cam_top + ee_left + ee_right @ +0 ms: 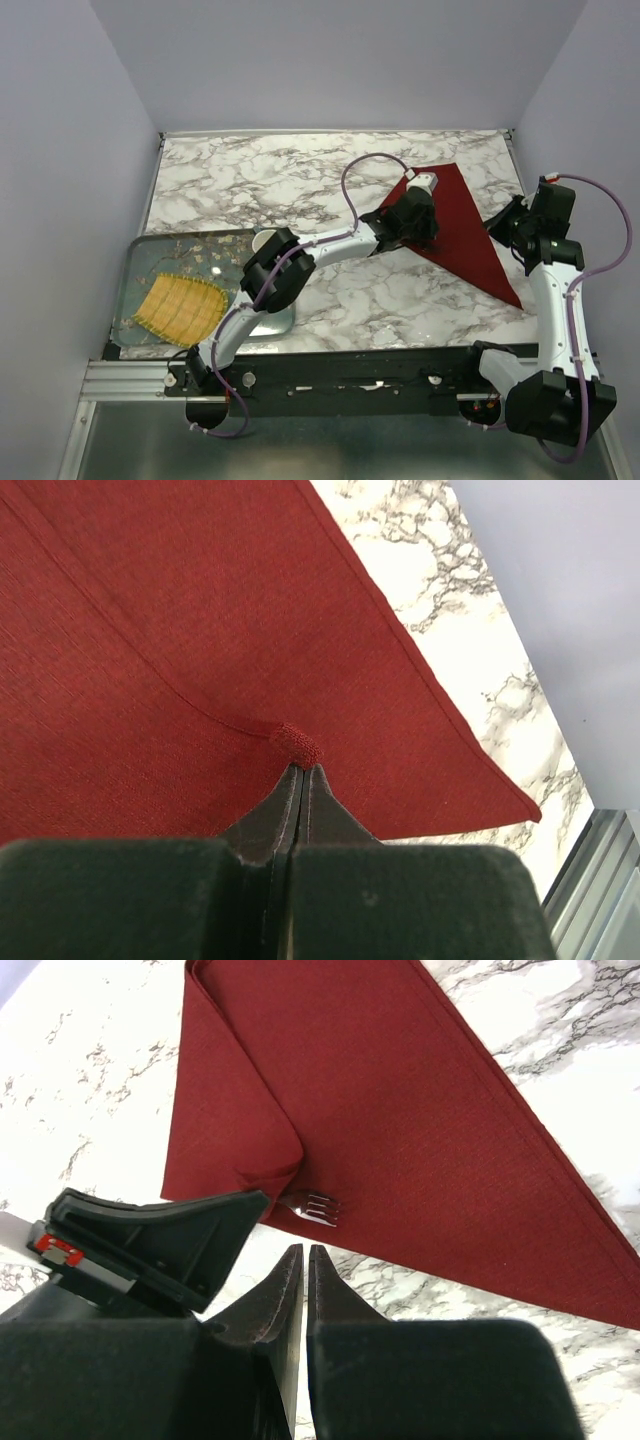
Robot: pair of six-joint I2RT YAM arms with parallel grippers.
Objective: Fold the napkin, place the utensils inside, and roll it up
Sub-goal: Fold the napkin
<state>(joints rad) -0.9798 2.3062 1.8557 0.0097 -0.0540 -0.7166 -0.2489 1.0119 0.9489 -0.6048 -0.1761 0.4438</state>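
The dark red napkin (465, 230) lies folded into a triangle on the marble at the back right. My left gripper (303, 768) is shut on a small pinch of the napkin (297, 744) at a corner of a flap. This flap (225, 1110) is folded over a fork, and only the fork's tines (316, 1207) stick out from under it near the napkin's edge. My right gripper (305, 1250) hovers over bare marble just off that edge, its jaws nearly touching with nothing between them. The left gripper's black body (150, 1240) sits close on its left.
A glass tray (135, 290) at the left front holds a yellow woven mat (180, 305). A white cup (265, 240) stands by the tray's back right corner, beside the left arm. Walls close the table on three sides.
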